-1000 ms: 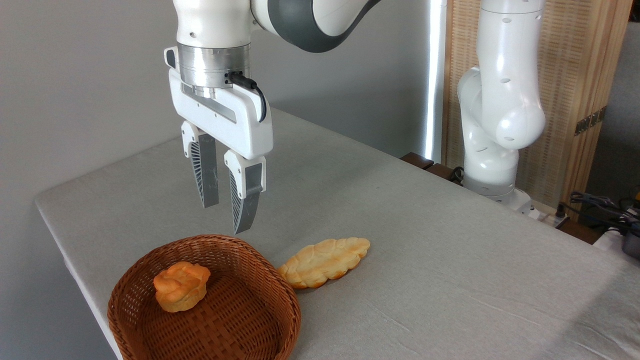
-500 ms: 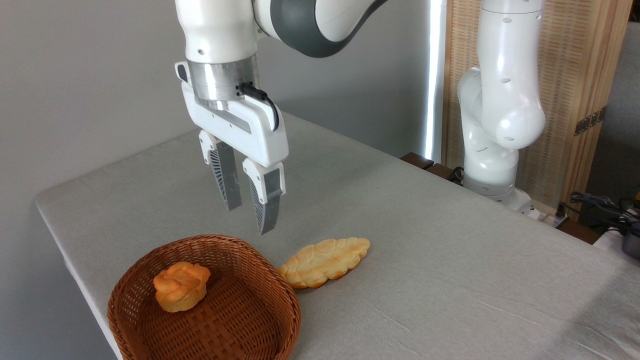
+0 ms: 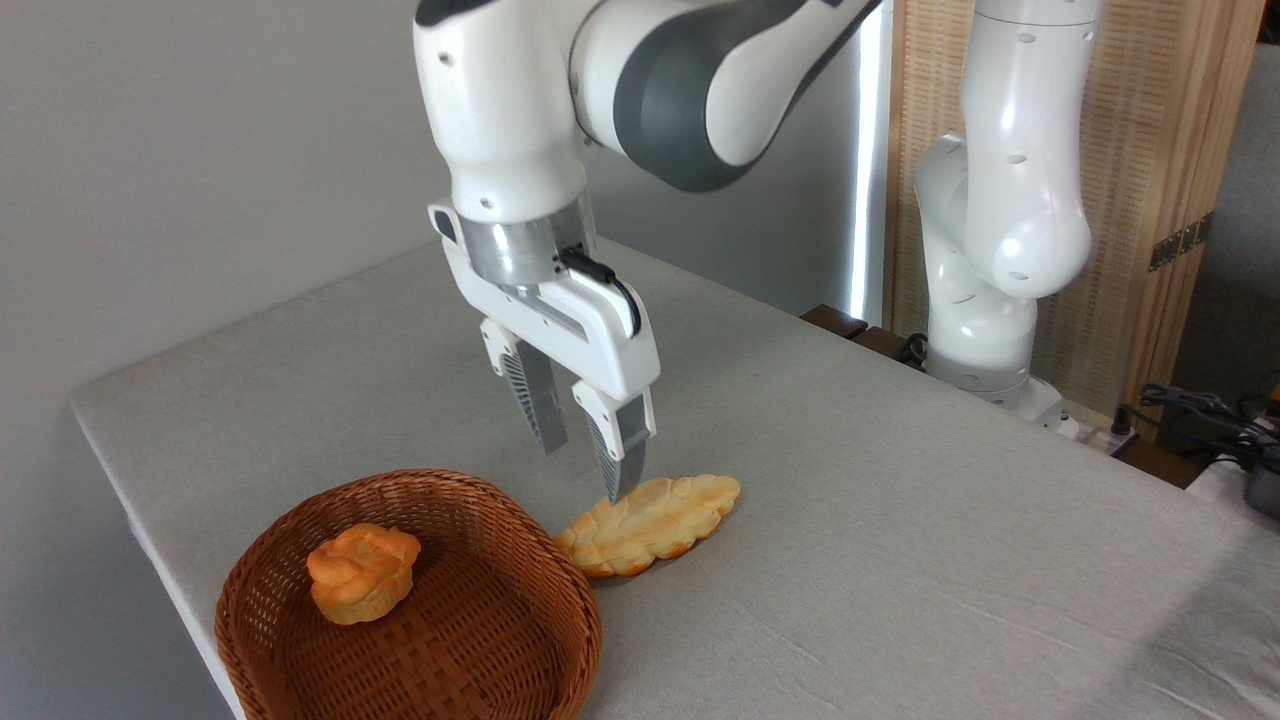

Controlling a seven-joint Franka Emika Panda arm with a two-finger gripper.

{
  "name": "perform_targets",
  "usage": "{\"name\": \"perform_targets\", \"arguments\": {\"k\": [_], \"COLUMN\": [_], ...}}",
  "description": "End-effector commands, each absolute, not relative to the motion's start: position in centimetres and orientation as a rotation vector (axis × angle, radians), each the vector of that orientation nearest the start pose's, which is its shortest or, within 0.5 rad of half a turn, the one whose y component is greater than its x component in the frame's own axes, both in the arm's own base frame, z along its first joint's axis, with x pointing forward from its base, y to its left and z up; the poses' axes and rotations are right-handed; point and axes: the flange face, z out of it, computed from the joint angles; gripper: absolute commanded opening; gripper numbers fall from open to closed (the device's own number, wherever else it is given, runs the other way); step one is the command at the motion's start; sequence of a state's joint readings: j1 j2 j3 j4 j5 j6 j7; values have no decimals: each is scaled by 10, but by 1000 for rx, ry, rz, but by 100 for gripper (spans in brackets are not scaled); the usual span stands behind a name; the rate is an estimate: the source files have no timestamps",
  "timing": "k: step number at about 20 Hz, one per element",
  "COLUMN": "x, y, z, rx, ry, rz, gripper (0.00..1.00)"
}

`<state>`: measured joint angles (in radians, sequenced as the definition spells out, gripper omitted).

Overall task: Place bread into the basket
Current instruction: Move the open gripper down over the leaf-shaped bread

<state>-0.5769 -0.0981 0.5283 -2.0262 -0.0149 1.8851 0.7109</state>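
The bread (image 3: 650, 523), a long flat golden loaf with a bumpy braided top, lies on the grey table just right of the basket, its near end touching the rim. The reddish-brown wicker basket (image 3: 500, 500) sits at the table's front left corner. My gripper (image 3: 588, 472) hangs open just above the loaf's back left part, with nothing between its fingers. One fingertip (image 3: 622, 484) is close over the loaf's upper edge; the other fingertip (image 3: 553, 440) stands behind it over bare table.
A small round orange knotted bun (image 3: 362, 572) lies inside the basket at its left. The table's left edge runs close by the basket. The arm's white base (image 3: 985, 330) stands at the back right, with cables (image 3: 1200, 410) beyond it.
My gripper has moved right and down, from above the basket's back rim to just over the loaf. It stayed open. Loaf, bun and basket have not moved.
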Motion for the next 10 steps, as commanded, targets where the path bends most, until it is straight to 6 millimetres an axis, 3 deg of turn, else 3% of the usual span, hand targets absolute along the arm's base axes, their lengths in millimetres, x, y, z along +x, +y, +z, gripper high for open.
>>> {"name": "perform_targets", "arguments": {"k": [1, 4, 10], "x": [512, 505, 500], "y": [-17, -15, -15], "z": [467, 450, 434], "rx": [-2939, -2879, -2851], "ry": [1268, 1313, 1374], "rz": [103, 172, 199], "gripper": [100, 100, 100]}}
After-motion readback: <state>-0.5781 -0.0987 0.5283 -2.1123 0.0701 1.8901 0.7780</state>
